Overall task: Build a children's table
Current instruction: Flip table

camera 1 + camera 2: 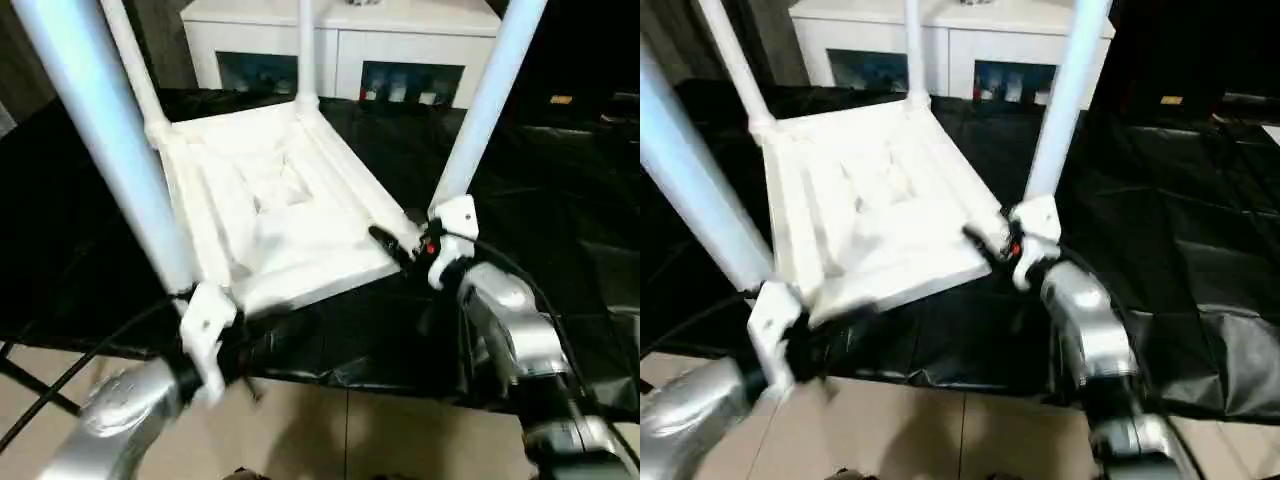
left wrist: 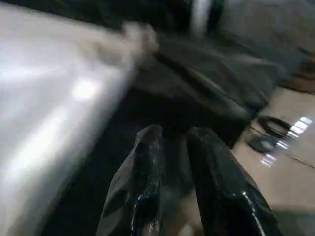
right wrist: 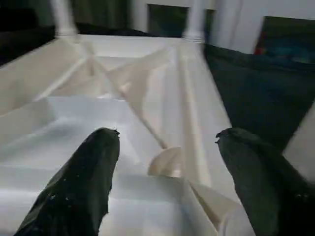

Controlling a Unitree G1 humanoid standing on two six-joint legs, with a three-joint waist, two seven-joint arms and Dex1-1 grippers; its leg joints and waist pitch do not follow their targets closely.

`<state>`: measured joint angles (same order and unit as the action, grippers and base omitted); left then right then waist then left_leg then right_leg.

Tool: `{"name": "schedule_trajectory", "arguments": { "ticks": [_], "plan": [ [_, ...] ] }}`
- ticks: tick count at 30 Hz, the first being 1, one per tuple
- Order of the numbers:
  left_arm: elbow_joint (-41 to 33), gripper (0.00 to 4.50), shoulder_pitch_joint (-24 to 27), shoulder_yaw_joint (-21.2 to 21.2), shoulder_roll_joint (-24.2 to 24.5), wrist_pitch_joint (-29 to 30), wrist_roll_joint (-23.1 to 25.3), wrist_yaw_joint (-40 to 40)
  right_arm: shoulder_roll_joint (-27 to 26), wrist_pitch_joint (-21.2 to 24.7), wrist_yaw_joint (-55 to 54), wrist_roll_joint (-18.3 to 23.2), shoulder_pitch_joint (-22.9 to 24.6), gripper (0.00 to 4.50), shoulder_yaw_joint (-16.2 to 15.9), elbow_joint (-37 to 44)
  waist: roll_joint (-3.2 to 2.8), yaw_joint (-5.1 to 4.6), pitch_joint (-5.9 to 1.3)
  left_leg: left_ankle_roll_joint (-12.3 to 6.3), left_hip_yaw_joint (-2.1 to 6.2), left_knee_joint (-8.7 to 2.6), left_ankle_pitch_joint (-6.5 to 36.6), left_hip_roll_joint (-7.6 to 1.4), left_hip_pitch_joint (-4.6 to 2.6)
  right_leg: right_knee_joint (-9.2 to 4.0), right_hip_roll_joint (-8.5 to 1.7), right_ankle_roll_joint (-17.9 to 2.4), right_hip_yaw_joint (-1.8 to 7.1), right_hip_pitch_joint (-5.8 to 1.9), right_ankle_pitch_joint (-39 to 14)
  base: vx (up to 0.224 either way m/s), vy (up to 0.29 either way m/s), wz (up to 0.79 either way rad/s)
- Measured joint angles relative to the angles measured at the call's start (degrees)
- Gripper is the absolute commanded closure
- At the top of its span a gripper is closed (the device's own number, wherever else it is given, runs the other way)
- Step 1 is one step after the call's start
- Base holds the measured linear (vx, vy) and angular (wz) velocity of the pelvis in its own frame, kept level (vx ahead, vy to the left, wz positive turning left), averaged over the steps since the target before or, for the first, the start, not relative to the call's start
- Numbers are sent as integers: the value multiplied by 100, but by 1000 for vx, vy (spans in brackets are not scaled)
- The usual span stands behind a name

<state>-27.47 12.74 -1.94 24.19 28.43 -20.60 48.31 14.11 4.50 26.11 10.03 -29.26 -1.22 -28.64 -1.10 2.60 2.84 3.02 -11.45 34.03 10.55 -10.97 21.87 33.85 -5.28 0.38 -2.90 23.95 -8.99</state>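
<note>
The children's table lies upside down on a black sheet, its ribbed white underside (image 1: 270,220) facing up. Legs stand in the corner sockets: the near-left leg (image 1: 110,140), the near-right leg (image 1: 490,110), and two far legs (image 1: 306,50). My left gripper (image 1: 255,335) sits low at the tabletop's near-left corner, beside the near-left leg (image 2: 49,98); its fingers (image 2: 147,162) stand a narrow gap apart with nothing between them. My right gripper (image 1: 400,250) is at the near-right corner by the base of that leg, open wide over the ribbed underside (image 3: 147,88), holding nothing.
A white cabinet (image 1: 340,40) with glass doors stands behind the table. The black sheet (image 1: 560,200) covers the work surface and folds at its near edge above beige floor tiles (image 1: 330,430). A dark ring-shaped thing (image 2: 275,125) lies on the floor.
</note>
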Motion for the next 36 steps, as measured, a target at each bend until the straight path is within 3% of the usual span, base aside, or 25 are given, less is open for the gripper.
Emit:
{"name": "schedule_trajectory", "arguments": {
  "ticks": [4,9,13,16,18,21,22,25,29,32,36],
  "plan": [
    [188,341,320,289,512,-20,-232,588,127,-346,-52,-125,-659,92,94,-1108,5,-26,0,0,-1,9,0,2,-3,25,5,23,17,5,-14,0,0,0],
    [1135,341,421,560,712,-486,-193,983,260,-814,-290,-169,-1326,92,360,-2344,19,-20,-3,-1,-8,17,0,8,0,29,6,24,43,-4,-14,0,0,0],
    [1943,341,537,846,777,-1288,75,863,251,-985,-154,-158,-1385,92,400,-2463,77,-58,-3,-1,-4,22,-1,3,4,29,11,17,41,-3,-10,0,0,0],
    [1908,341,523,1104,778,-1474,30,806,158,-1147,57,-113,-1384,92,410,-2454,90,-64,-7,-1,-6,30,-1,3,5,28,10,-1,45,-4,0,0,0,0],
    [1587,341,478,1191,703,-1292,-122,763,65,-1279,235,-87,-1372,92,406,-2427,91,-56,-7,-2,-10,35,-1,4,6,27,9,-1,50,-4,0,0,0,0],
    [1248,341,185,1052,454,-1085,-252,531,-19,-1355,537,-39,-1136,92,297,-1982,95,-14,-8,-3,-13,39,-1,2,5,29,9,-1,52,-6,0,0,0,0],
    [1249,323,45,998,355,-1067,-255,365,-18,-1347,602,29,-971,92,291,-1686,97,5,-8,-3,-12,39,-1,2,6,30,9,-1,50,-7,0,0,0,0],
    [1326,303,-353,989,-22,-1105,-280,-164,-13,-1200,693,327,-589,59,338,-971,98,25,-8,-3,-13,42,-1,1,4,37,11,-3,55,-7,2,0,0,0],
    [1185,268,-560,928,-202,-1069,-276,-420,138,-1224,675,465,-19,24,590,-28,104,26,-12,-3,-12,42,-1,1,-5,43,11,5,56,-10,-3,0,0,0],
    [983,254,-537,837,-278,-866,-277,-562,150,-1122,902,877,512,6,767,714,104,26,-12,-3,-11,41,-1,1,-3,43,11,12,56,-9,-7,0,0,0],
    [688,216,-606,767,-403,-700,-277,-880,187,-1142,909,1125,724,0,962,1230,106,23,-11,-3,-11,43,-1,2,-3,43,11,35,58,-8,-20,0,0,0]
  ]
}}
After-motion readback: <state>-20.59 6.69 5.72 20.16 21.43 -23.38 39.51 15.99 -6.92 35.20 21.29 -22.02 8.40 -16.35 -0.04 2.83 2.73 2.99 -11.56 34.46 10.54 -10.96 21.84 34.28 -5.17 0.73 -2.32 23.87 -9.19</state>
